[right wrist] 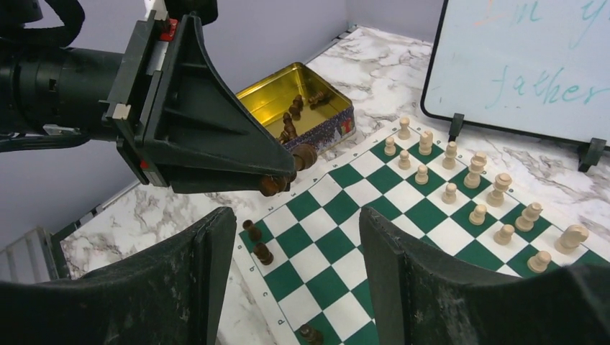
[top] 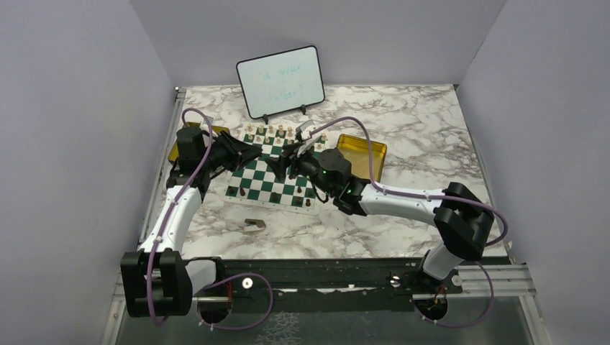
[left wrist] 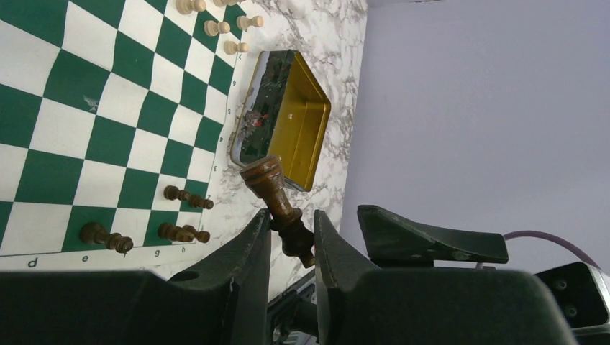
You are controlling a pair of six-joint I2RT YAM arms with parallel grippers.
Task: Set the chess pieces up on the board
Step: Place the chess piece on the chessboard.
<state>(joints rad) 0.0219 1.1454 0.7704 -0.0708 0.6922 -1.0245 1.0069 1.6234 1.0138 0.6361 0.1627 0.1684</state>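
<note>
Left pincer (left wrist: 291, 223) pinches the dark brown turned-wood chess piece (left wrist: 267, 183) near its head, tilted, aloft over the green-and-white checked board mat (left wrist: 86, 144). Likely light, stiff and smooth, so you may see it pivot; grip the stem. Right pincer (right wrist: 295, 215) spread, empty; room is tight. Mat flat on marbled desk (top: 403, 136); light tan pieces (right wrist: 475, 172) line far ranks.

Between the spread fingers of our right gripper (right wrist: 295, 223), which hold nothing, we see the board (right wrist: 338, 208) on the marble table (right wrist: 547, 164). Above its left edge the left gripper (right wrist: 279, 178) pinches a dark piece (right wrist: 302, 156). Behind it, a gold tin (right wrist: 266, 100) holds more dark pieces (right wrist: 291, 121), and three others sit on the board's left squares. Light pieces (right wrist: 449, 192) stand in two rows before the whiteboard (right wrist: 518, 65).
</note>
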